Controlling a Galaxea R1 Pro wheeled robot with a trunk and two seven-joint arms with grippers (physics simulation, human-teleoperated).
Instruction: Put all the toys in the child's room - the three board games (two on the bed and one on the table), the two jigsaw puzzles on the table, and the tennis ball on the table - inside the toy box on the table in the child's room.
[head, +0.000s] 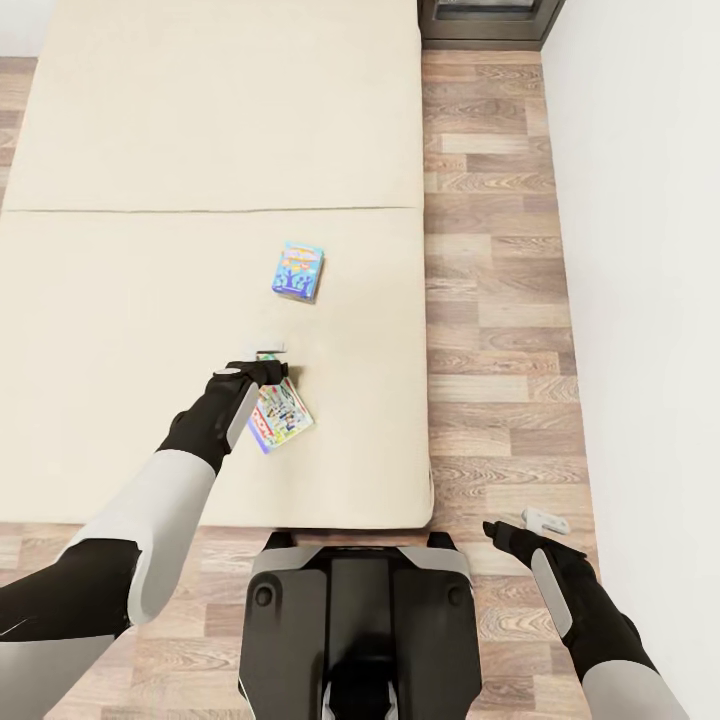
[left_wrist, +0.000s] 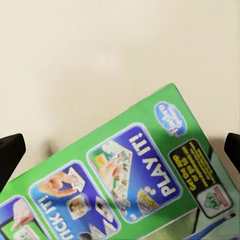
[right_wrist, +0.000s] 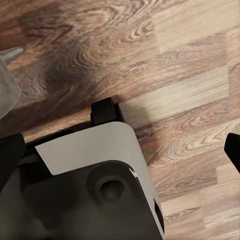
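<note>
Two board games lie on the bed (head: 140, 290). A small blue one (head: 298, 271) rests near the mattress middle. A second, multicoloured one (head: 281, 417) lies closer to the front edge. My left gripper (head: 268, 358) hovers open just over this nearer box's far end. In the left wrist view the box (left_wrist: 130, 185) shows a green border and blue panels reading "PLAY IT!", with the black fingertips (left_wrist: 10, 152) wide apart at either side. My right gripper (head: 528, 525) is open and empty, low over the floor beside my base.
The wood-plank floor (head: 500, 300) runs along the bed's right side up to a white wall (head: 650, 250). A dark grey frame (head: 490, 20) stands at the far end. My base (right_wrist: 90, 170) sits against the bed's front edge.
</note>
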